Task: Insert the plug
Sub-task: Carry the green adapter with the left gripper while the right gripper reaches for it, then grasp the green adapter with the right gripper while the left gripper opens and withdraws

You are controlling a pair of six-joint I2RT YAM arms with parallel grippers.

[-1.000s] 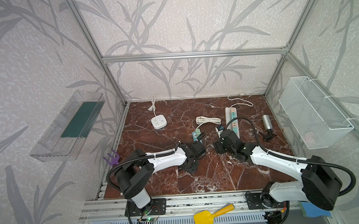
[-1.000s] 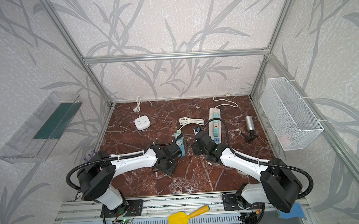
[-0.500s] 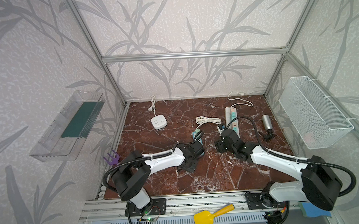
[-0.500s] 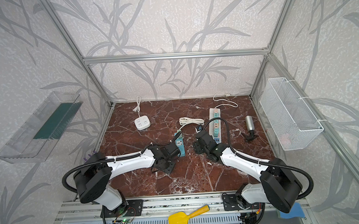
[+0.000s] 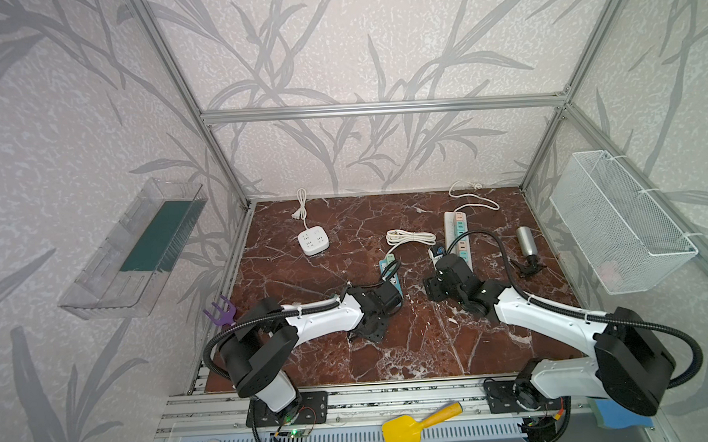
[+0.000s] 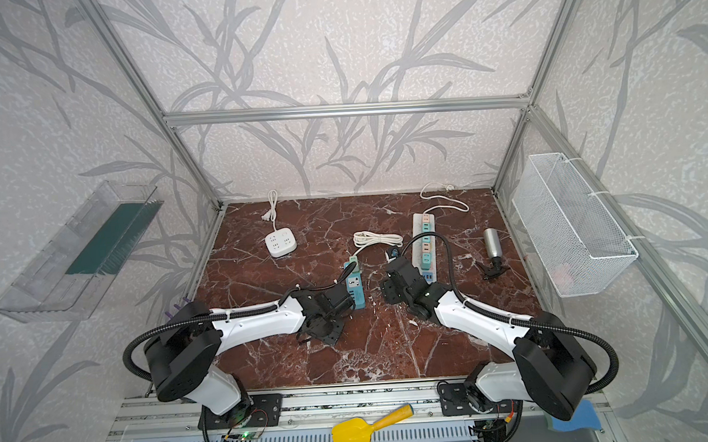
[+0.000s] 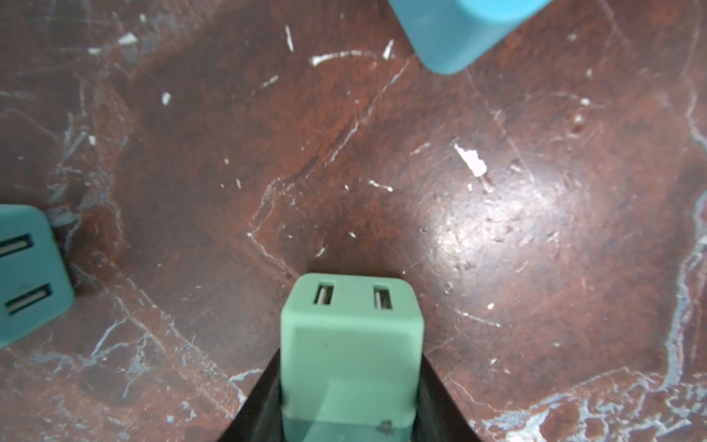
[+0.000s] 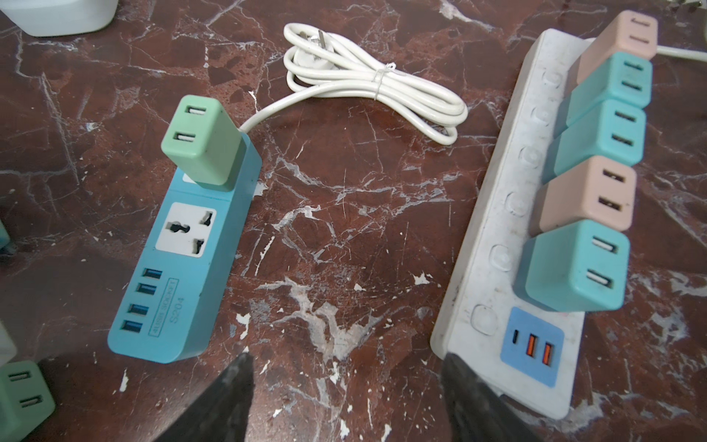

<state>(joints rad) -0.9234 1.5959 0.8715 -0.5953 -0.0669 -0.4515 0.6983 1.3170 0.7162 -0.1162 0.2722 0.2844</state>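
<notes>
Across the red-brown marble surface (image 5: 305,282), seen in both top views, the long white power strip (image 5: 451,229) with its row of pastel cube adapters (image 8: 577,264) runs out toward 1 o'clock from the middle. The short blue power strip (image 6: 355,286) lies near the centre. Its white universal socket (image 8: 186,233) is free, and a mint cube adapter (image 8: 199,145) already sits in the place next to it.

The right tool (image 8: 350,402) hovers between the two strips with its jaws apart, holding nothing. The left tool (image 7: 350,398), at about 7 o'clock from the blue strip, is clamped on the task's thing — a mint-green cube plug (image 7: 352,333). The plug is low at the marble with its USB face forward and its prongs hidden.

Trouble likely comes at the push. Nothing pins the blue strip, so it may skid — and the smooth cube could twist in the grip. It could also foul the neighbouring adapter if the unseen prongs meet the socket off-line.
</notes>
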